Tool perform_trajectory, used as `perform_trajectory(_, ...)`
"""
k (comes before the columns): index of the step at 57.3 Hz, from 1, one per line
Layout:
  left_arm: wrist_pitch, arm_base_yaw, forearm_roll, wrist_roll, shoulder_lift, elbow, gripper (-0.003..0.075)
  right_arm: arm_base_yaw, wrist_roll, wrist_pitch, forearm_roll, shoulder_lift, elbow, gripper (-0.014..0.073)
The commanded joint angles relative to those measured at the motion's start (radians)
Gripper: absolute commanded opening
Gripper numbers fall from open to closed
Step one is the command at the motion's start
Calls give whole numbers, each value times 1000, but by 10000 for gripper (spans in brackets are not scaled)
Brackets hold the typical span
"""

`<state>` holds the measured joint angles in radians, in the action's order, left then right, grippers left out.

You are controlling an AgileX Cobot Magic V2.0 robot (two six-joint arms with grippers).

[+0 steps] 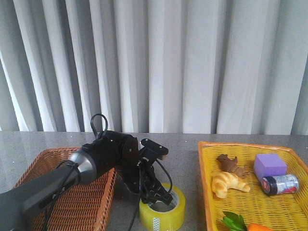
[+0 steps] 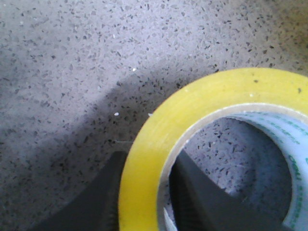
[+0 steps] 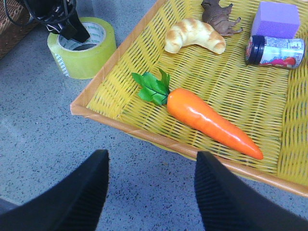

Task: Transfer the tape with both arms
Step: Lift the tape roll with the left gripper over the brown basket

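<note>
The yellow tray (image 1: pixel 207 202) on the right holds a croissant (image 1: pixel 229 184), a brown animal figure (image 1: pixel 232 164), a purple block (image 1: pixel 270 166), a small can (image 1: pixel 280 184) lying on its side, and a carrot (image 3: pixel 211 121) with green leaves near the tray's front edge. The brown wicker basket (image 1: pixel 82 202) on the left shows nothing inside it, though the left arm (image 1: pixel 96 161) crosses over much of it.

The tape (image 1: pixel 162 210) sits on the grey table (image 1: pixel 183 144) between basket and tray — flat on one face, its core axis upright, the open hole facing up. White printed core lining shows inside the ring.

The left gripper (image 1: pixel 161 197) reaches down onto the roll. In the left wrist view one finger (image 2: pixel 98 202) lies outside the yellow wall and the other inside the core, straddling the wall closely; whether they press it, I cannot tell.

The right gripper (image 3: pixel 151 190) hangs over bare table just off the tray's front edge — fingers partly open, holding nothing.
</note>
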<state>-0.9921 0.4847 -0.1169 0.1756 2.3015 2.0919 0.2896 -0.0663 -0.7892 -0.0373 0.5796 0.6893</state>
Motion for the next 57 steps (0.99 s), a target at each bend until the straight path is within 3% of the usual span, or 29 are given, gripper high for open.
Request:
perform_trajectory(1,14,5,-13,-8,-101,33,109,-6,1,54,-3,2,26,411)
perform_trajectory(16,-19,4,-4,-7,-215,33,115,-6,1,54,-3,2,26,411)
perform_trajectory(32,-78,-16,117,-18,-370,33,115,-6,1,54,-3,2,26,411)
perform_trajectory(49,-143,-176,157,-76,-457,-11,115,-6,1,54,-3,2,26,411)
perform_trajectory(57,-91,-252,156,-84,-461,-84,115,-6,1,54,-3,2,26,411)
